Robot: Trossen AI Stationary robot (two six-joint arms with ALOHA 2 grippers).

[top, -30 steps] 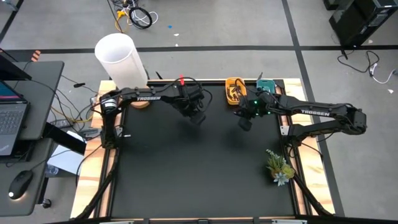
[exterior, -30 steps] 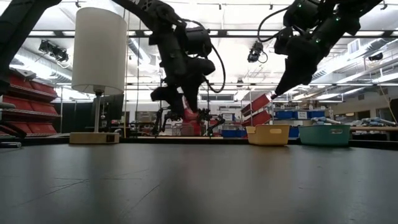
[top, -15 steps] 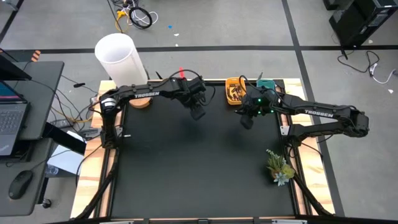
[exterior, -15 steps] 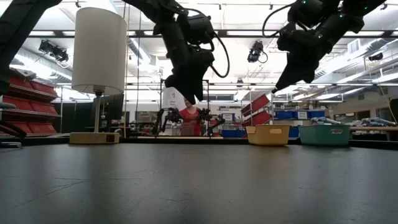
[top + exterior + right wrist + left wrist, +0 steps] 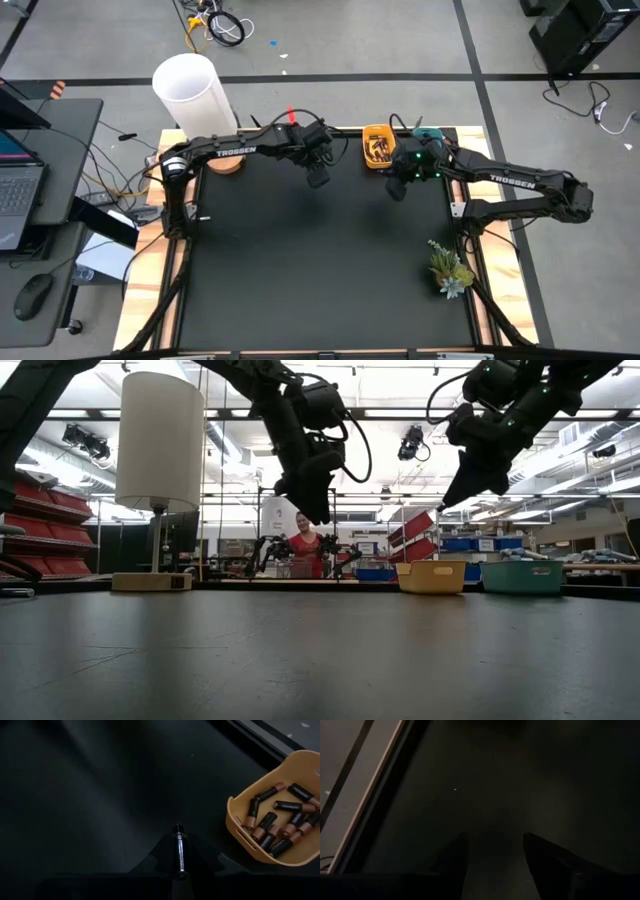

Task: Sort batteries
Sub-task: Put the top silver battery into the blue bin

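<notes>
OK, status. My right gripper [image 5: 178,870] is pinched nearly shut on one battery [image 5: 179,851], a thin dark cylinder with a shiny streak along it, sticking out past my fingertips. In the low view I'm up in the air with it, well above the black table [image 5: 320,270], just beside the yellow tray [image 5: 378,146] on the side toward mid-table. The table under the held cell is bare.

The other batteries [image 5: 280,820] lie in that yellow tray [image 5: 240,827]: black-and-copper cells, piled loose at mixed angles. The tray sits at the table's far edge. The teal tray [image 5: 521,576] stands just beside it; its contents can't be made out from here.

My left gripper [image 5: 492,857] hangs above the table's far edge, left of the yellow tray and clear of it. Its fingers are spread with a plain gap between them, nothing in it, only dark tabletop below.

Off task: white-shaded lamp [image 5: 193,92] at the far left corner, small plant [image 5: 449,268] near the right edge, a person [image 5: 303,543] in red in the room behind the table.
</notes>
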